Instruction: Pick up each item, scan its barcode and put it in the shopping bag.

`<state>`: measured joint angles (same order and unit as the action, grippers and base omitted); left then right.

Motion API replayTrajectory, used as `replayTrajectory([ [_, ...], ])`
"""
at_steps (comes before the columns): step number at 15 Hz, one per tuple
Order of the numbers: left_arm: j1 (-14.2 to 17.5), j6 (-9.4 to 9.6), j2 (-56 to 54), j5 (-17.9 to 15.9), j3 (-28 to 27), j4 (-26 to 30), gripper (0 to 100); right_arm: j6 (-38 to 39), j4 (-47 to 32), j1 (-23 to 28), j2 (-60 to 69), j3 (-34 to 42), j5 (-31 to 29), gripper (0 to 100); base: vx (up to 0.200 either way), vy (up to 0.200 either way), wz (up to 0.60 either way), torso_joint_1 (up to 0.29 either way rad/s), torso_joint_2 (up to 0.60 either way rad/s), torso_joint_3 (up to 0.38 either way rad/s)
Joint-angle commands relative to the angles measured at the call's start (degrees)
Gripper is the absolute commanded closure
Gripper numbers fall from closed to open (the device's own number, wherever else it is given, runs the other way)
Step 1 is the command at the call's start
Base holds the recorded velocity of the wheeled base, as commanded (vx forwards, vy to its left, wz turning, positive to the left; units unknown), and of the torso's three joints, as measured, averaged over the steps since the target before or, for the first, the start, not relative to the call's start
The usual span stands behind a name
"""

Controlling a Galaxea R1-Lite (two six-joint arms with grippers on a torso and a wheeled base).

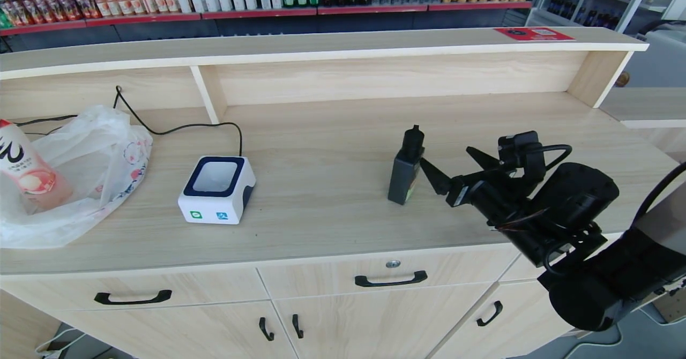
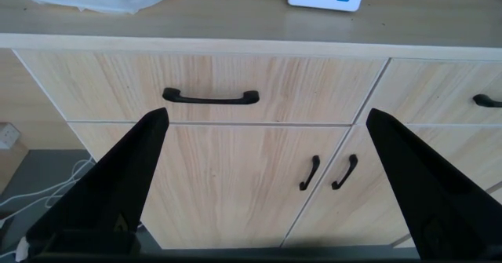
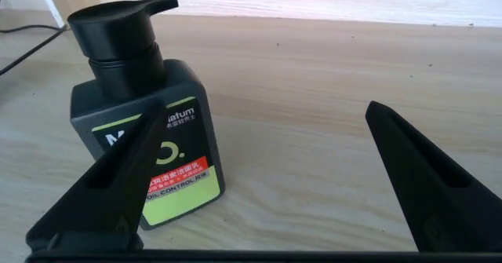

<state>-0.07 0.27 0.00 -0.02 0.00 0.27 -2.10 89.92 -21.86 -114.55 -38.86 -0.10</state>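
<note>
While you are watching the head view, the dark pump bottle (image 1: 405, 171) is standing upright on the desk (image 1: 321, 187), right of centre in the frame. The right end effector (image 1: 449, 161) is hovering just to the right of it with its fingers spread wide apart and gripping nothing. The nearer fingertip (image 1: 429, 169) is pointing at the bottle's side, too close for you to tell whether it is touching. In the right wrist view, the pump bottle (image 3: 157, 129) is sitting off to one side of the gap, not centred in it, and one finger (image 3: 118, 192) is crossing in front of its label.

The white scanner (image 1: 217, 189) is sitting left of centre. The shopping bag (image 1: 107, 150) is lying at the left edge, with a pink-labelled drink bottle (image 1: 27, 169) resting in its folds.

The left end effector (image 2: 267, 118) is also gaping open, facing the cabinet fronts (image 2: 235, 177) below the desk edge.
</note>
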Motion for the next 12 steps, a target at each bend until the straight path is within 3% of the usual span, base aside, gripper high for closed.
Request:
replayTrajectory([
  [1, 0.0, 0.0, 0.0, 0.0, 0.0, 0.0, 0, 0.0, 0.1, 0.1, -0.8, -0.6, 0.0, 0, 0.0, 0.0, 0.0, 0.0, 0.0, 0.0],
  [12, 0.0, -0.09, 0.0, -0.1, 0.0, 0.0, 0, 1.4, 0.1, 2.0, -3.6, -4.5, 0.1, 0, 0.0, 0.0, 0.0, 0.0, 0.0, 0.0],
])
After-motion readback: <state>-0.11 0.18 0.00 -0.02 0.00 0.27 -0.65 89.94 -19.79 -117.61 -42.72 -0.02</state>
